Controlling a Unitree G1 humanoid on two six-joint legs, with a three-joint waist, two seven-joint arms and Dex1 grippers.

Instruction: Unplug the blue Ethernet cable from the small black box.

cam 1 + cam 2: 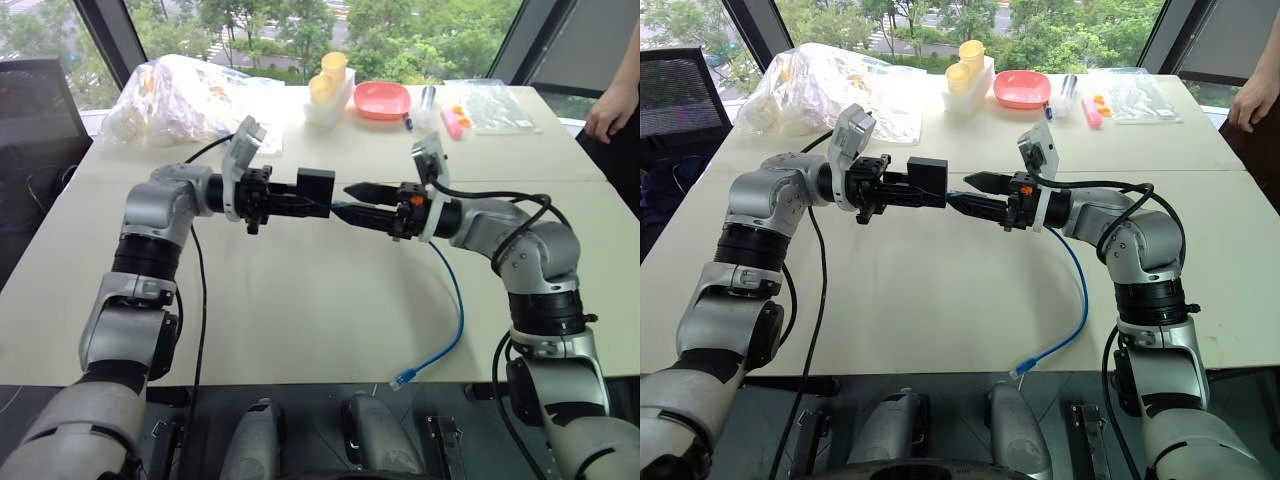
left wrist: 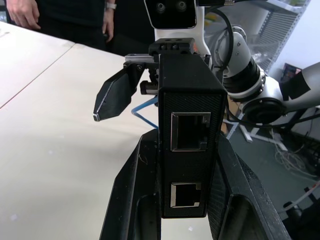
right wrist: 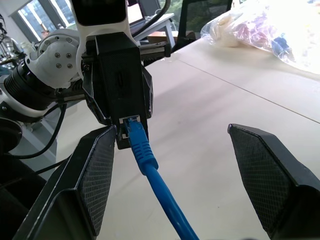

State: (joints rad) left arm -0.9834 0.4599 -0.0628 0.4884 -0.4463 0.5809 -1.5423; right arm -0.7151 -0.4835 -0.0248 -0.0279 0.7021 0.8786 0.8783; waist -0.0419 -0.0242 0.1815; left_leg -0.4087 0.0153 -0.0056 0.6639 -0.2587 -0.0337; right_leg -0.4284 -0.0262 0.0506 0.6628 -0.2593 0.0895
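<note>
Above the counter (image 1: 300, 330), the left gripper (image 1: 300, 205) clamps the small black box (image 1: 315, 188) with the blue Ethernet cable (image 3: 150, 172) still plugged in, while the right gripper (image 1: 350, 203) gapes wide around the cable.

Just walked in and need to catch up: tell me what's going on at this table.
The robot's left gripper holds a small black box up over the table. A blue cable is plugged into one side of the box, and its other end hangs past the table's near edge. The right gripper sits open with its fingers on either side of the plug, not gripping it. So the cable is not unplugged yet.
</note>
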